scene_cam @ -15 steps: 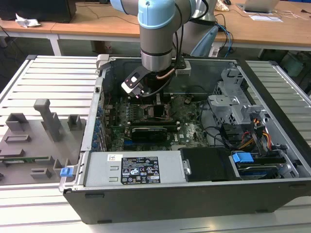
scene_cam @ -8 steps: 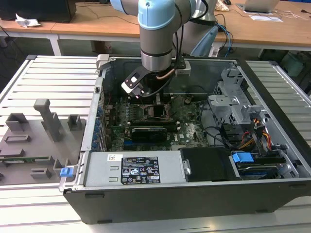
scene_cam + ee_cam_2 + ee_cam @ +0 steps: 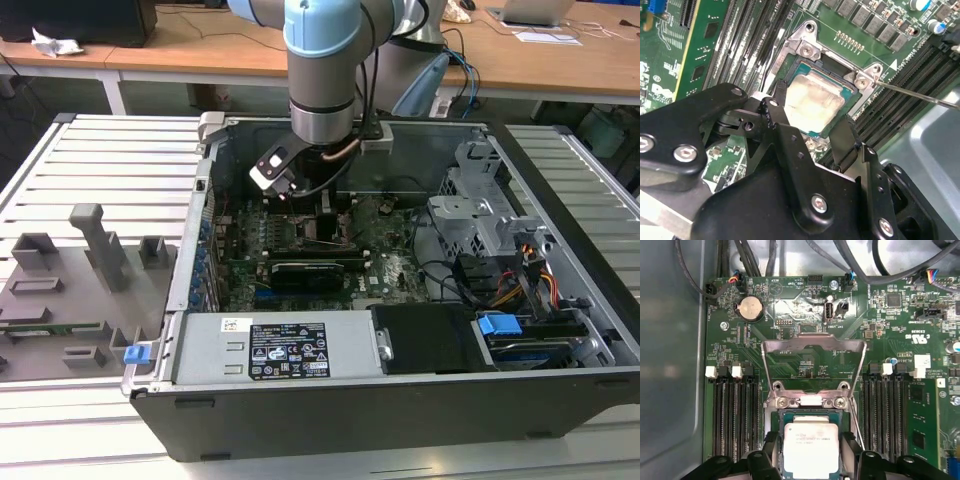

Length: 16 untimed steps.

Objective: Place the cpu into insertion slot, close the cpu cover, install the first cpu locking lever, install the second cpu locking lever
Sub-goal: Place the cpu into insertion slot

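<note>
The gripper [image 3: 810, 460] straddles the cpu [image 3: 811, 449], fingers [image 3: 774, 116] spread apart at either edge, gripping nothing. The cpu lies silver face up in its socket. At twelve o'clock from it, in the first wrist view, the cpu cover [image 3: 812, 346] stands swung open. All sits inside the computer case [image 3: 300, 400].

light is even and bright, coming from above. the open computer case [image 3: 400, 400] is dark inside, with soft shadow under the arm. in the second wrist view the chip [image 3: 816, 102] shows pale glare, and the near gripper [image 3: 810, 145] looks sharp.
</note>
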{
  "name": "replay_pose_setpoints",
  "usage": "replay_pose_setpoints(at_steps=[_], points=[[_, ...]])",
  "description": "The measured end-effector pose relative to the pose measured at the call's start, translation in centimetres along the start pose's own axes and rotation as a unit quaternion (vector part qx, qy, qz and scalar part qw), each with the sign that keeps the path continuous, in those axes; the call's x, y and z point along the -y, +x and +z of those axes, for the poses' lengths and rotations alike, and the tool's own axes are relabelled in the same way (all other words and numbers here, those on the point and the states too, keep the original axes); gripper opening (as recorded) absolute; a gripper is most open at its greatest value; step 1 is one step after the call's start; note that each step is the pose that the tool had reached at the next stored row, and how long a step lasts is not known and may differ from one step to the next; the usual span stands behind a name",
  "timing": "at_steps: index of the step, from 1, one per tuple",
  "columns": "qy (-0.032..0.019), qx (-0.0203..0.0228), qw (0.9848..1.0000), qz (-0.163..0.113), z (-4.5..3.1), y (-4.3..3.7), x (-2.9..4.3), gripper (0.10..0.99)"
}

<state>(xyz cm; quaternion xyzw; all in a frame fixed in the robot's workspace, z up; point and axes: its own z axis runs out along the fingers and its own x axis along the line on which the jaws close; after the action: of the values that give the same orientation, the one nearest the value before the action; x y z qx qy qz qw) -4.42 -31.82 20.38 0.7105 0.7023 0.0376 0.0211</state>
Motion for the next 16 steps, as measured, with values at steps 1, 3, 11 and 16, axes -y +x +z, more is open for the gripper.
replay_pose_setpoints(at_steps=[1, 3, 11, 16], points=[[0.0002, 0.0000, 1.0000, 0.000, -0.17, 0.00, -0.01, 0.612], [0.0004, 0.0000, 1.0000, 0.000, -0.49, 0.01, -0.04, 0.612], [0.0092, 0.0003, 1.0000, 0.000, -1.22, 0.03, -0.44, 0.169], [0.0110, 0.0008, 0.9999, 0.000, -1.80, 0.05, -0.50, 0.106]])
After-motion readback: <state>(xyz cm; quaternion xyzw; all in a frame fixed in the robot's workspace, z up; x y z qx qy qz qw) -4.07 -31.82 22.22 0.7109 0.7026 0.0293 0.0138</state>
